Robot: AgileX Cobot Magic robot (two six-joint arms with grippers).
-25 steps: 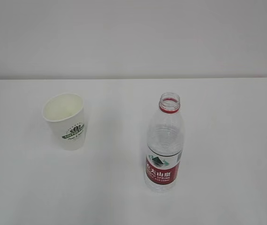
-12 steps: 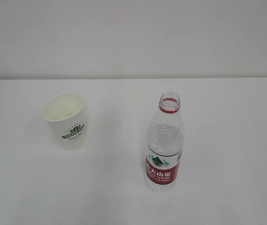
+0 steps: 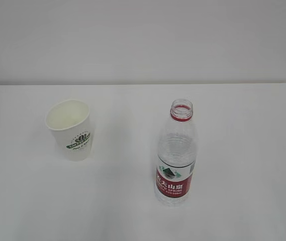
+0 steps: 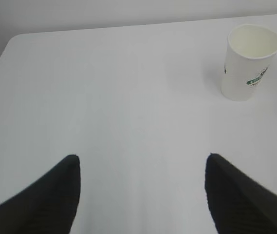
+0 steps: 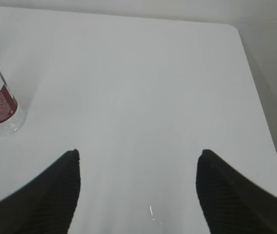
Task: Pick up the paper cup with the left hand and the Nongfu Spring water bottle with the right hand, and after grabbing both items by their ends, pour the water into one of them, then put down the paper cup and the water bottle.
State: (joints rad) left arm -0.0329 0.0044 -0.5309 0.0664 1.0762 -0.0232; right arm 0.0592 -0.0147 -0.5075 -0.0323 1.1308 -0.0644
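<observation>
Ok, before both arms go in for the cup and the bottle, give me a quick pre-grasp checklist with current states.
1. Left hand open, nothing between its fingers: ok.
2. Right hand open, nothing held: ok.
3. Paper cup upright on the table, mouth up: ok.
4. Nongfu Spring water bottle upright, uncapped: ok.
5. Cup and bottle apart, room for each gripper: ok.
6. Water level in the bottle: cannot tell.

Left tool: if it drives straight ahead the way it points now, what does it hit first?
Nothing, as far as the wrist view shows. The open left tool faces bare table; the paper cup stands off to the right of that line, so a straight push would likely pass beside it, though depth is unclear.
</observation>
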